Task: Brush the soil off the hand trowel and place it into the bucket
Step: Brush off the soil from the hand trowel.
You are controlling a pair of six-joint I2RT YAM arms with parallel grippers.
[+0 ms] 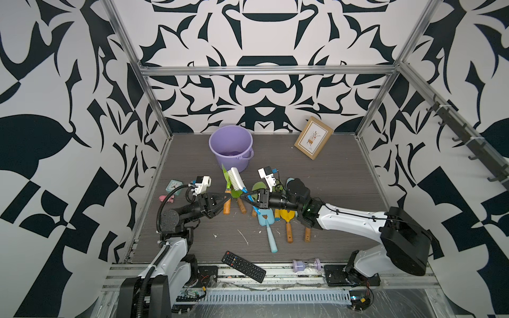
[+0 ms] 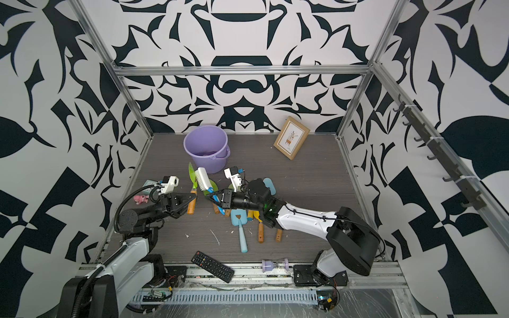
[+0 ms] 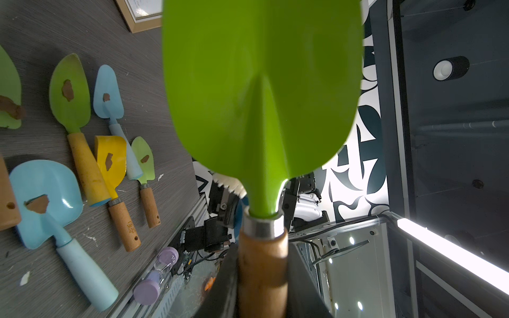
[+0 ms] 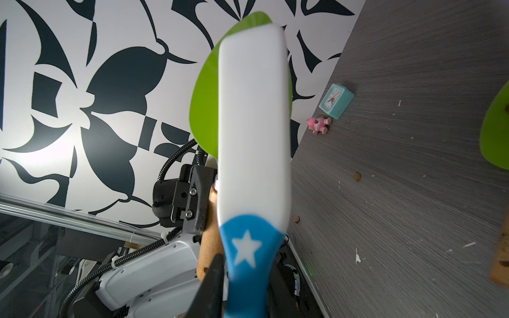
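left pincer gripping green trowel, right pincer holding brush

Looks straight along a green hand trowel, clamped by its wooden handle in the left gripper at six o'clock, with the clean blade reaching to twelve. From ten round to seven, lying on the grey table: more trowels in green, blue and yellow, each carrying a brown clump of soil. Near seven, a lilac hourglass.
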